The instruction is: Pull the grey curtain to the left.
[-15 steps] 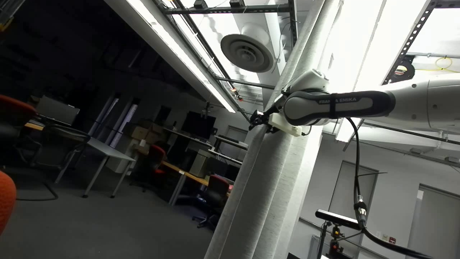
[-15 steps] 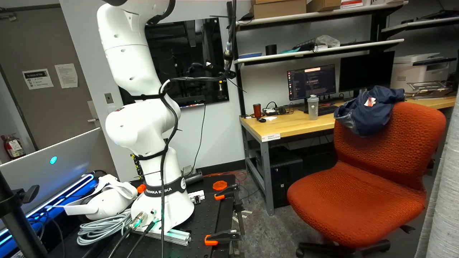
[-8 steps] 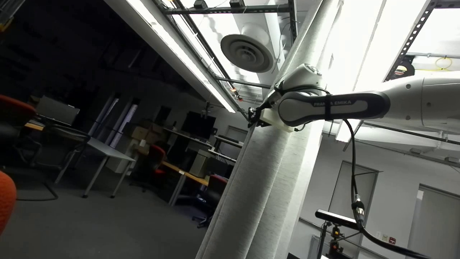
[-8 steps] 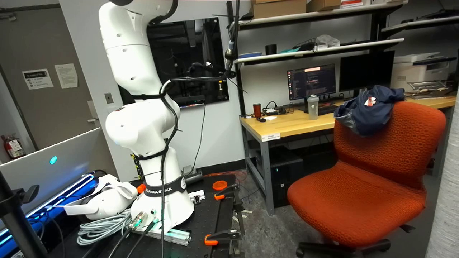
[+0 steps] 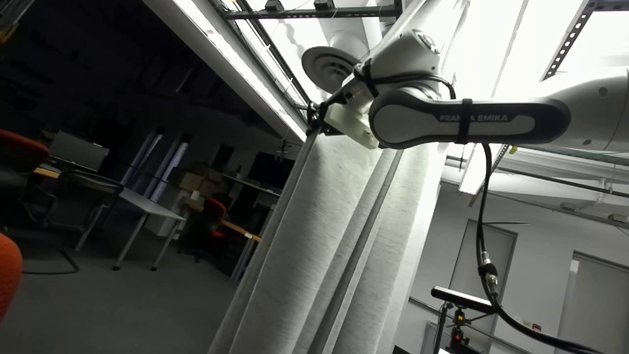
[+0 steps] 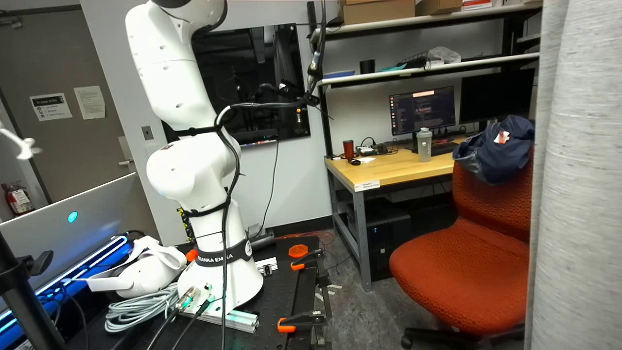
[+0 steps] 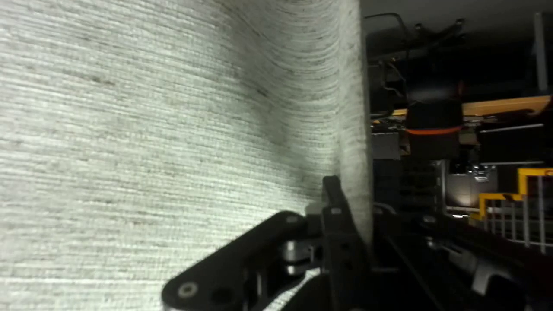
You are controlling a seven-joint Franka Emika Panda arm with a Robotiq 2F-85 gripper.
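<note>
The grey curtain (image 5: 314, 221) hangs in long folds from the ceiling in an exterior view. Its near edge also shows as pale ribbed cloth (image 6: 580, 184) along the right side of an exterior view. My gripper (image 5: 314, 118) is at the curtain's left border, high up, with cloth draping down from it. In the wrist view the cloth (image 7: 129, 142) fills the left and middle. The curtain's edge runs down between the jaws of my gripper (image 7: 355, 194), which are shut on it. One dark finger (image 7: 332, 190) lies in front of the cloth; the opposite one is mostly hidden behind the edge.
An orange chair (image 6: 466, 272) with a dark blue garment (image 6: 500, 150) stands beside the curtain, partly covered by it. Behind is a wooden desk (image 6: 403, 167) with monitors. A camera on a stand (image 5: 462, 299) is right of the curtain. The arm's cable (image 5: 484, 211) hangs below it.
My gripper has moved left and upward, and the curtain's edge has come along, spreading the cloth leftward. In an exterior view the curtain now covers part of the chair and shelves.
</note>
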